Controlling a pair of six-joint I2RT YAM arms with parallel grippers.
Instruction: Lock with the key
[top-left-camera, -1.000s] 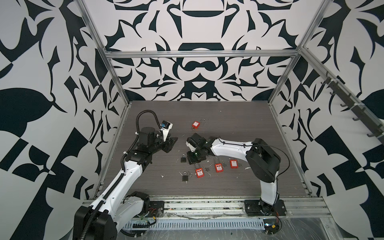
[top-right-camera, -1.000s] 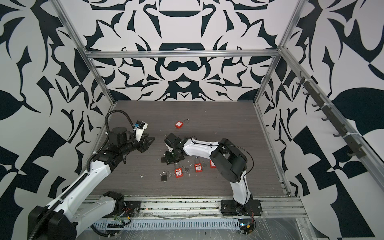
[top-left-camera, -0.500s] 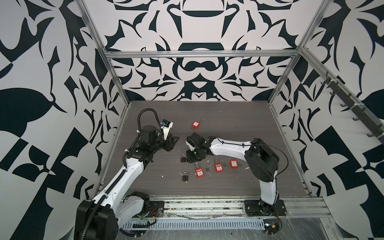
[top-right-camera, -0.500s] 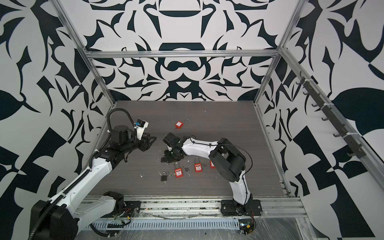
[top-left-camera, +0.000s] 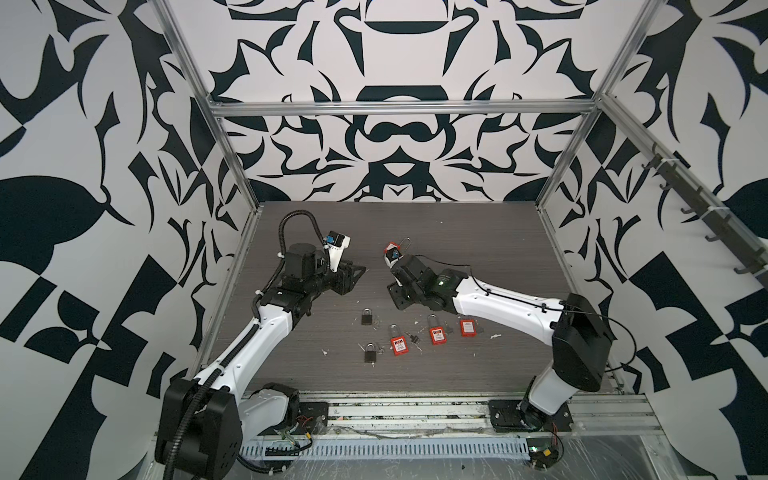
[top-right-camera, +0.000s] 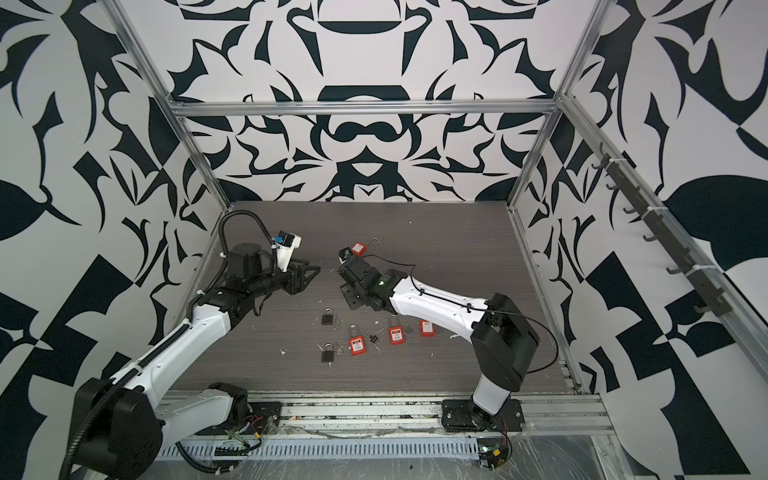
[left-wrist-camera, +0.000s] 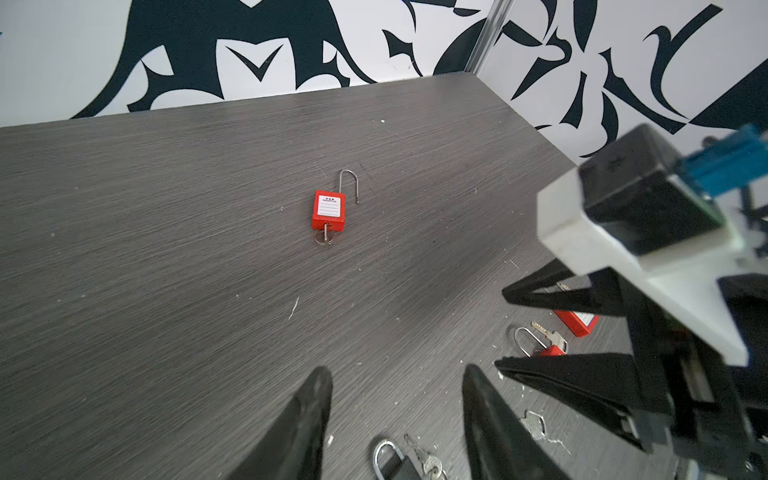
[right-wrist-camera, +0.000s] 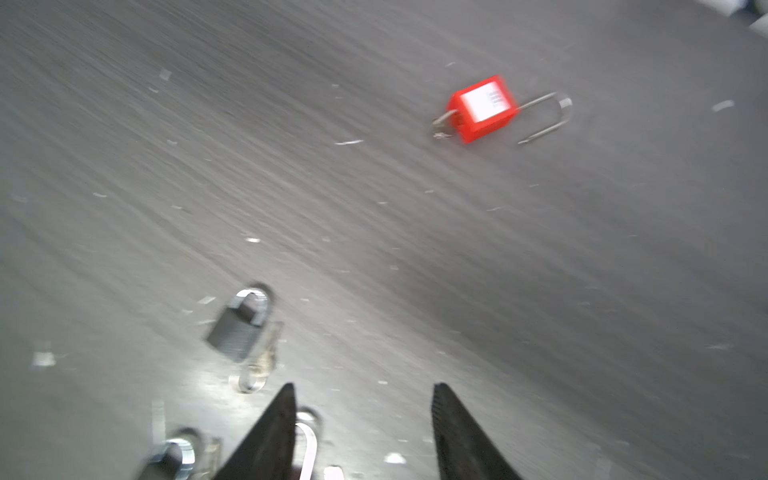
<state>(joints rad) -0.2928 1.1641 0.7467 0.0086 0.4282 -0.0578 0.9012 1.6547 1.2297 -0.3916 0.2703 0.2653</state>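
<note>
A red padlock (left-wrist-camera: 328, 210) lies far back on the table with its shackle swung open and a key with a ring (left-wrist-camera: 323, 237) in its base; it also shows in a top view (top-right-camera: 358, 248) and, blurred, in the right wrist view (right-wrist-camera: 482, 108). A black padlock (top-left-camera: 366, 316) with a key beside it (right-wrist-camera: 262, 361) lies nearer the front. My right gripper (right-wrist-camera: 363, 415) hangs open and empty above the table, just right of that black padlock (top-right-camera: 327, 318). My left gripper (left-wrist-camera: 395, 395) is open too, holding nothing, with the black padlock (left-wrist-camera: 390, 457) below it.
A second black padlock (top-left-camera: 370, 354) and three red padlocks (top-left-camera: 398, 345) (top-left-camera: 435, 334) (top-left-camera: 467, 327) lie in a loose row toward the front, with loose keys and white scraps among them. Patterned walls and metal frame posts enclose the dark table (top-left-camera: 478, 249).
My right gripper has opened from shut and lifted back from the black padlock. My left arm has shifted slightly toward the back; its jaws stay as they were.
</note>
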